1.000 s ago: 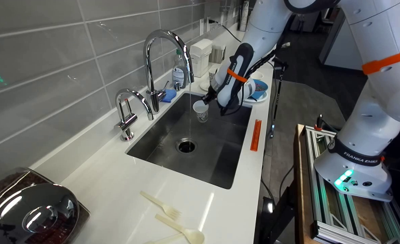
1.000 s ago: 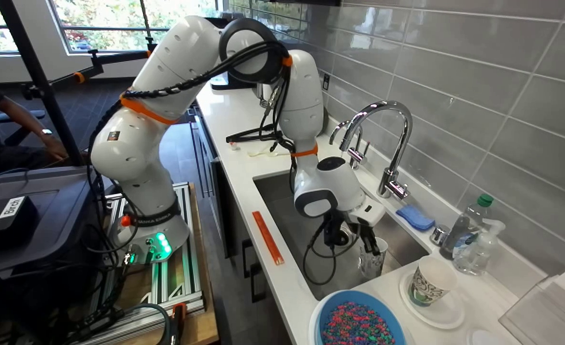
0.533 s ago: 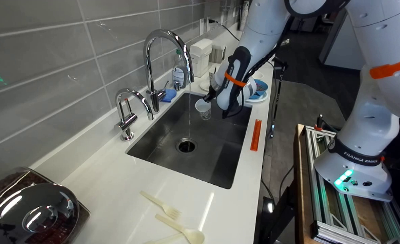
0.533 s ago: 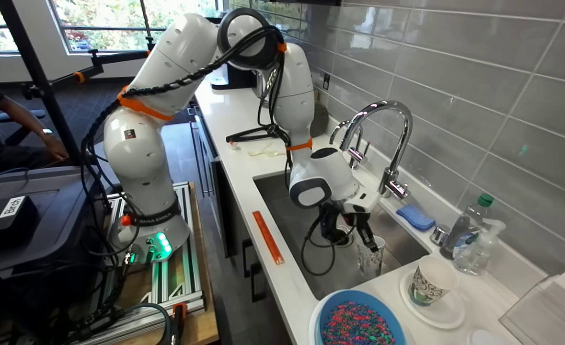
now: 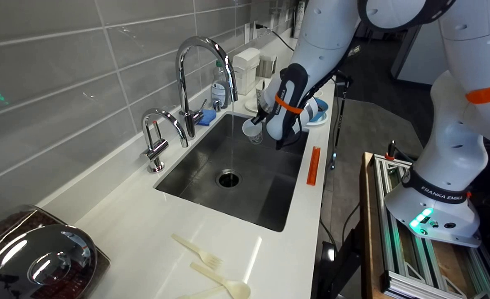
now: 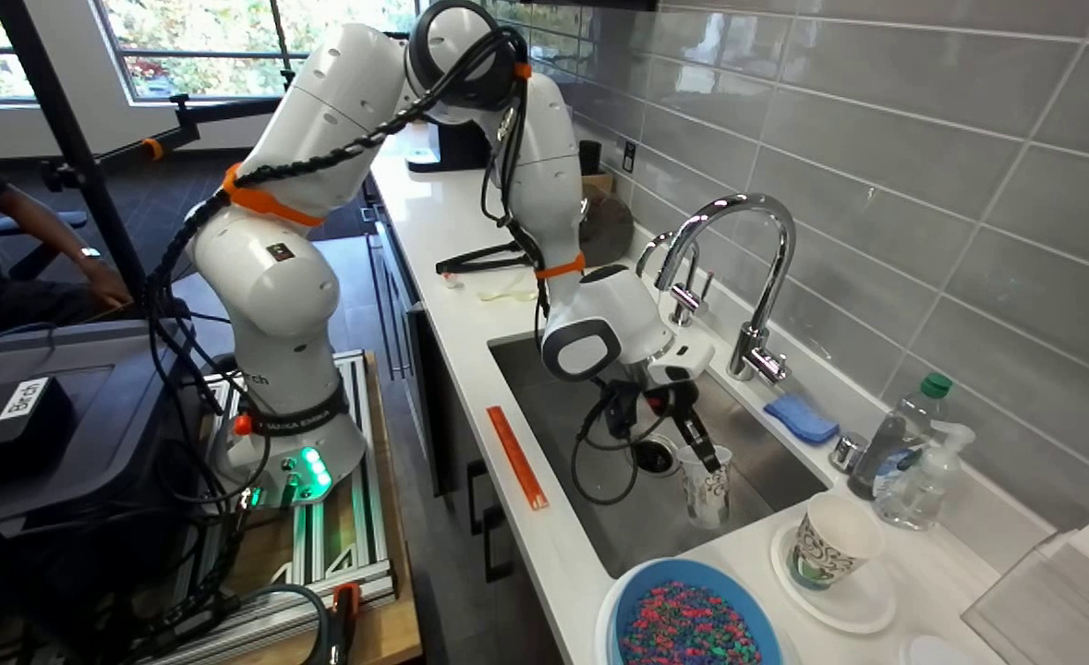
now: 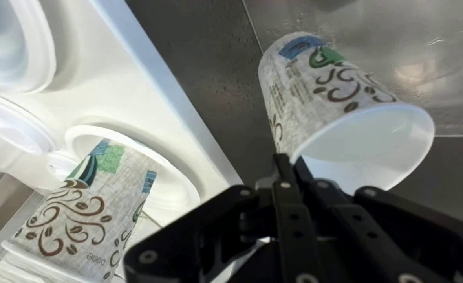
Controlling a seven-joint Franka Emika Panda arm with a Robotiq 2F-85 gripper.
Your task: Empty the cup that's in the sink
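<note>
The cup is white with brown swirls and a blue and green patch, and it hangs tilted inside the sink. My gripper is shut on its rim, one finger outside the wall and one inside. A pale grey-green area shows in the cup's mouth; whether it is liquid I cannot tell. In an exterior view the cup is at the sink's far end, beyond the drain. Water falls from the tall faucet beside it, not into it. Another exterior view shows the cup below the fingertips.
Another patterned cup stands on a white plate at the sink's end, near a blue bowl of coloured bits. A blue sponge and soap bottles line the wall. An orange strip lies along the front edge. A smaller faucet stands nearby.
The gripper and the held cup have shifted slightly away from the water stream, to the right in an exterior view. The cup leans a little more. The grip is unchanged.
</note>
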